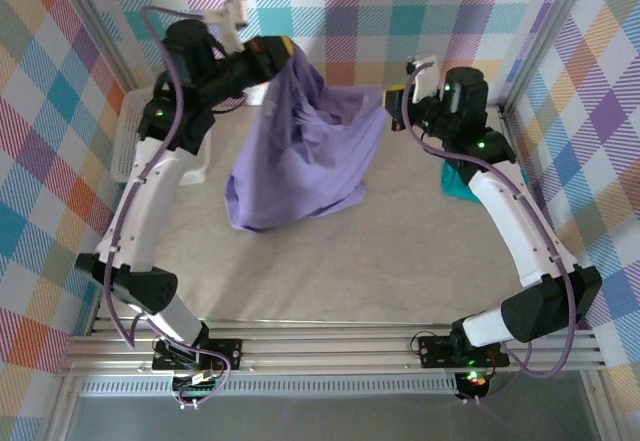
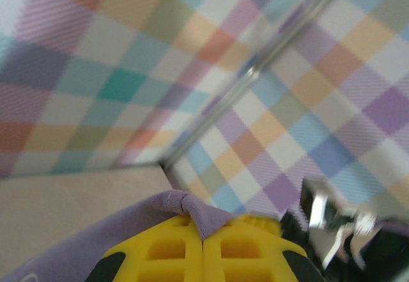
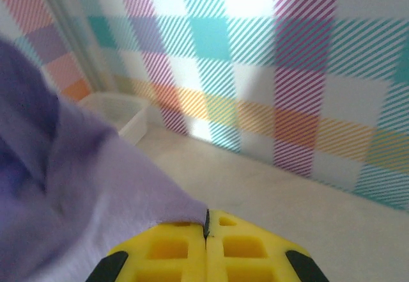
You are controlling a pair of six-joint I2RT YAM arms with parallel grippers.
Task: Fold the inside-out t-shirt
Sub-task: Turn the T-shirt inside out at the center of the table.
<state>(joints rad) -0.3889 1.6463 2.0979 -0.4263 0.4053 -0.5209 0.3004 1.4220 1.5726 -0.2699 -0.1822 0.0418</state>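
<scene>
Top external view, bottom of the frame upward: the arm bases [image 1: 195, 351] sit at the near edge, then comes a bare stretch of tabletop [image 1: 400, 261]; at centre the inside-out t-shirt [image 1: 300, 151] hangs as a lavender sack between the arms, its lower end bunched and apparently resting on the tabletop; the left gripper [image 1: 283, 53], upper left of centre, is clenched on one top corner; the right gripper [image 1: 393, 96], upper right, is clenched on the other, with cloth stretched between them; both wrist views show yellow fingers [image 2: 166, 250] pressed together with purple fabric pinched at their seam; a white basket [image 1: 128, 146] stands at the left edge; a teal cloth [image 1: 457, 183] lies beneath the right arm; farthest are the checked walls [image 1: 400, 1]; I judge the task early: the shirt is lifted and held, but it is not spread flat and no fold is laid.
</scene>
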